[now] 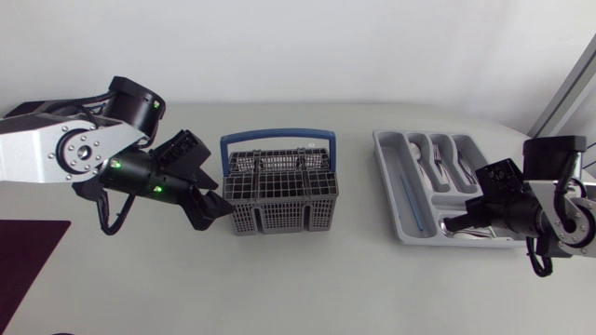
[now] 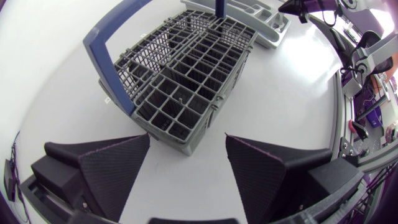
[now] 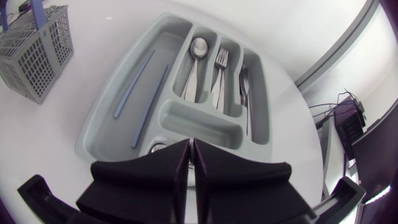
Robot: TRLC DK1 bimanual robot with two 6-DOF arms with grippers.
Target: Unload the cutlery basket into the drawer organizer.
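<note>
Our left gripper (image 2: pixel 186 146) gapes wide beside the grey, blue-handled plastic lattice cutlery basket (image 2: pixel 186 81). Our right gripper (image 3: pixel 191 152), pinched narrow, hangs over the smooth moulded drawer organizer (image 3: pixel 99 121).

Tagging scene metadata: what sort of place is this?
Likely a robotics lab bench, not a kitchen: left arm and right arm at a white table, a cutlery basket, a drawer organizer.

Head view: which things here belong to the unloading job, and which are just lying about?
Job: cutlery basket; organizer tray; spoon, fork, knife and two blue sticks already lying in the tray.
Lying about: dark mat at the view's lower left.
</note>
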